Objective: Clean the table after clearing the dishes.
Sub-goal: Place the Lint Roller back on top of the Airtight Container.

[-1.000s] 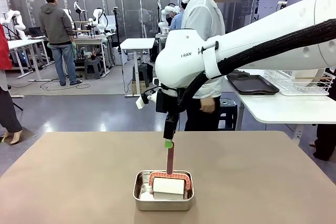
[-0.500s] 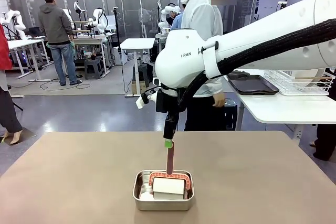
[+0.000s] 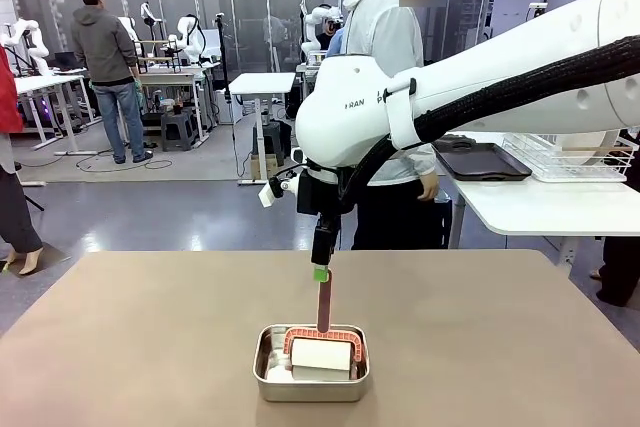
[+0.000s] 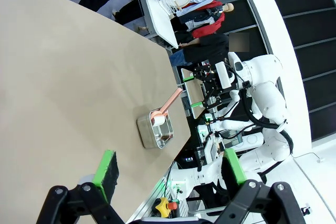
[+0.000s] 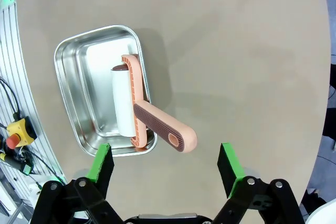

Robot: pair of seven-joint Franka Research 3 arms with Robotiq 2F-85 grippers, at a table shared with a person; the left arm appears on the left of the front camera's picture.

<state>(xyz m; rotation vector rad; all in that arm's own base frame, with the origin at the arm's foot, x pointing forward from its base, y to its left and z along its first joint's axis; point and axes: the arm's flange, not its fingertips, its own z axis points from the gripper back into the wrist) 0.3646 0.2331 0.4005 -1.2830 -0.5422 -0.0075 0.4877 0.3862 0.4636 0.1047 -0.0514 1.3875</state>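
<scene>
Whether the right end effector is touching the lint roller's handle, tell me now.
Apart. The right wrist view shows the open right end effector with a clear gap between each pad and the lint roller's handle.

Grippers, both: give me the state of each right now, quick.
Left gripper: open, fingers apart, holding nothing.
Right gripper: open, holding nothing, above the lint roller handle in the steel pan.

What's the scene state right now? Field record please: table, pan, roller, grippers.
table: beige-brown top, bare around the pan
steel pan: near the table's robot-side edge, about centre
lint roller: white roll in the pan, pink handle sticking up over the rim
right gripper: open, above the handle, not touching
left gripper: open, off to the side, holding nothing
</scene>
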